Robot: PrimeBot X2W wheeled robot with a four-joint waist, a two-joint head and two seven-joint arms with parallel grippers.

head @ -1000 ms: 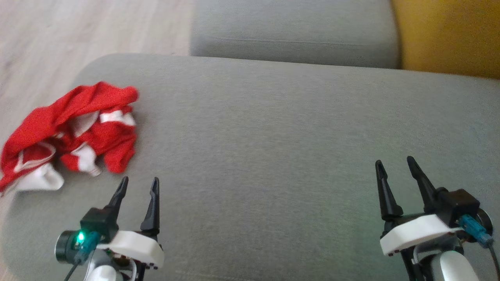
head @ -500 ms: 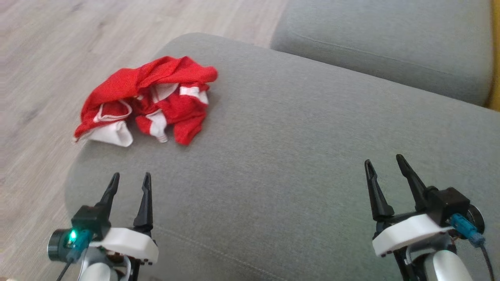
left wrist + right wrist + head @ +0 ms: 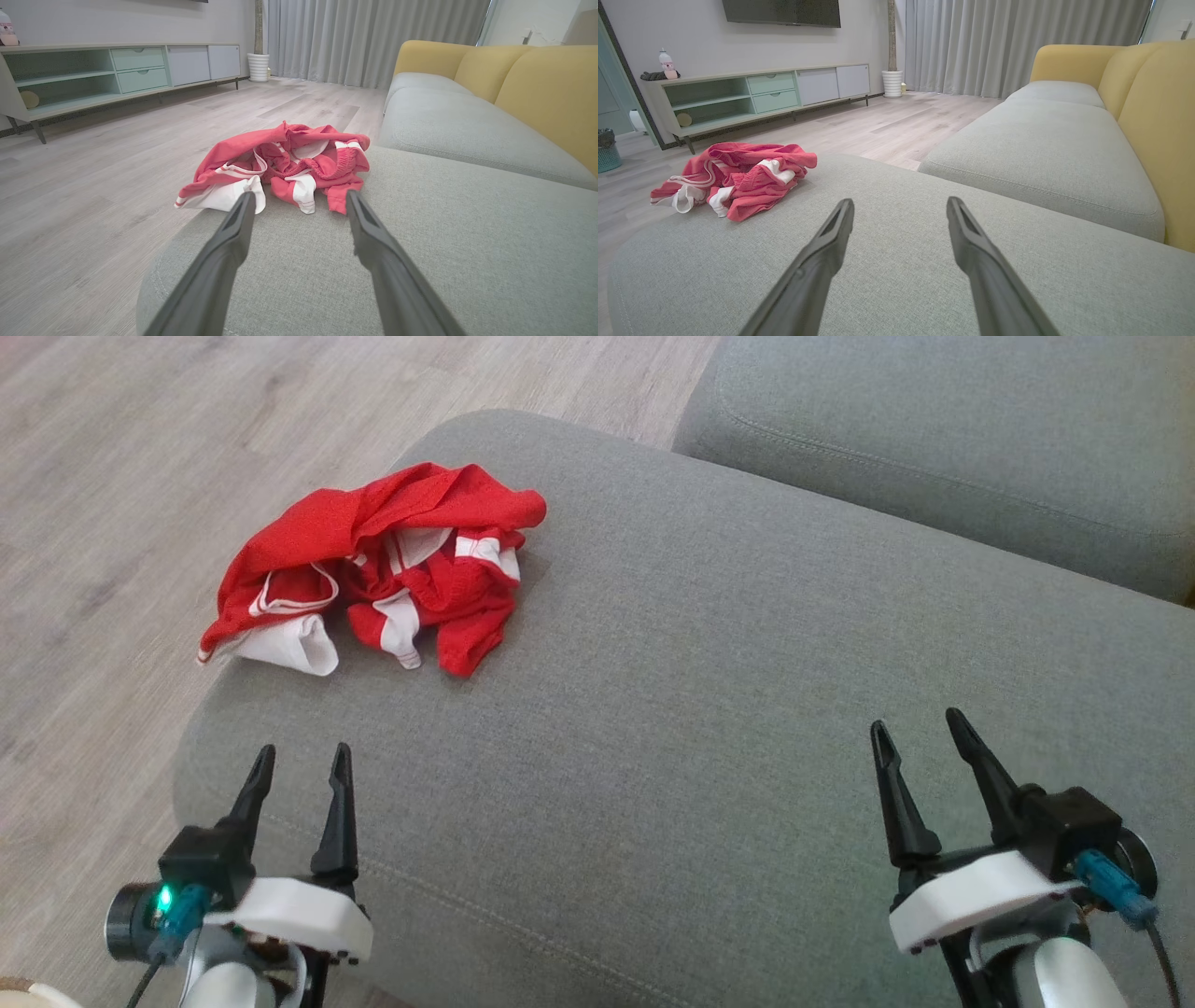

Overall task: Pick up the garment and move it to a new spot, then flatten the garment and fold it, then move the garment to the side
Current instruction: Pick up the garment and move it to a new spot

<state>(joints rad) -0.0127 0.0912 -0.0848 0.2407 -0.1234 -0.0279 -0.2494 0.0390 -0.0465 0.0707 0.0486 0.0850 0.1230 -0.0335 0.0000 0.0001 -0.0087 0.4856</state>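
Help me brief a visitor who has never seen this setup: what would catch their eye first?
The crumpled red and white garment stands out, lying at the far left corner of the grey sofa cushion, close to its edge above the wooden floor. Then come the left gripper and the right gripper, both open and empty, at the near side of the cushion.

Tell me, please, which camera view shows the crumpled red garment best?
The left wrist view: the garment lies centred ahead of the left gripper, folds and white trim clear. The head view shows it whole from above; the right wrist view shows it smaller, off left.
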